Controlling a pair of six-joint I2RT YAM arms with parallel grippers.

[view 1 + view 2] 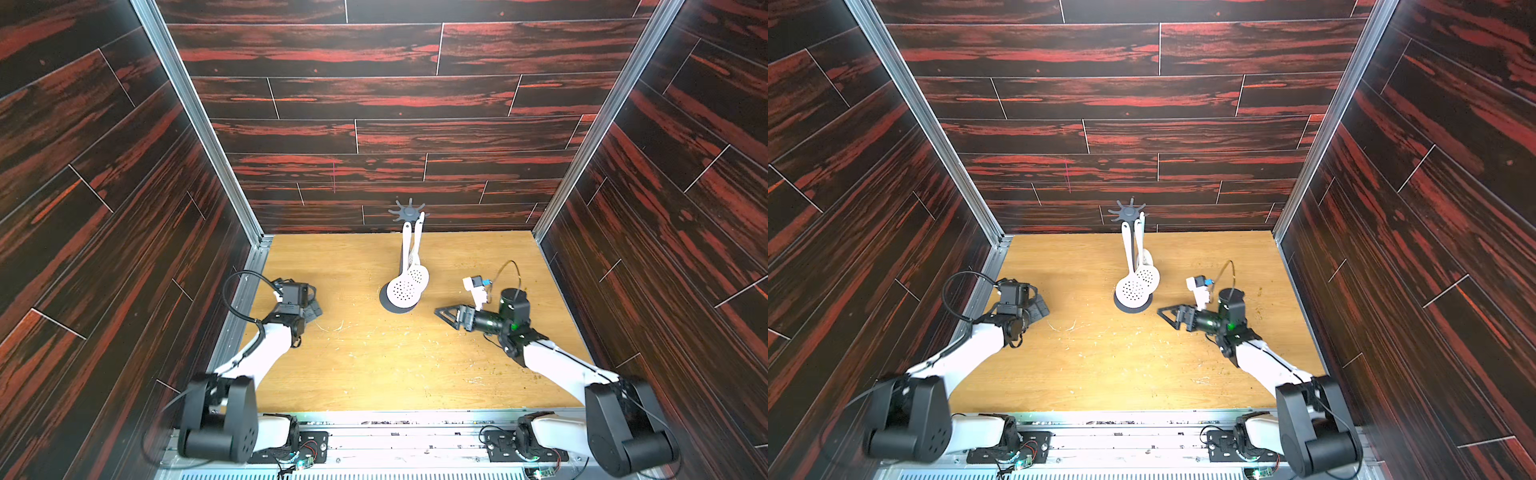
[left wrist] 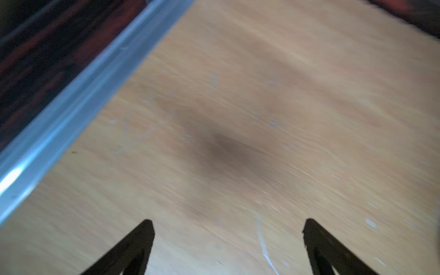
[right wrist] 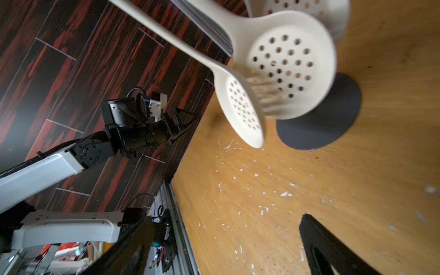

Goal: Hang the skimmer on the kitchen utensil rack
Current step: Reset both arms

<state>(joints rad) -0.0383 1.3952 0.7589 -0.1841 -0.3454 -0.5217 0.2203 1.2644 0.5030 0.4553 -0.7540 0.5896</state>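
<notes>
Both top views: skimmer hangs vertically, bowl down.

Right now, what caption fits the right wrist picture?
White skimmers hanging over the rack's round base, right gripper open.

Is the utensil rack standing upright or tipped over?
Upright. The kitchen utensil rack has its round base flat on the table, crown above, and white skimmers hang from its hooks.
</notes>
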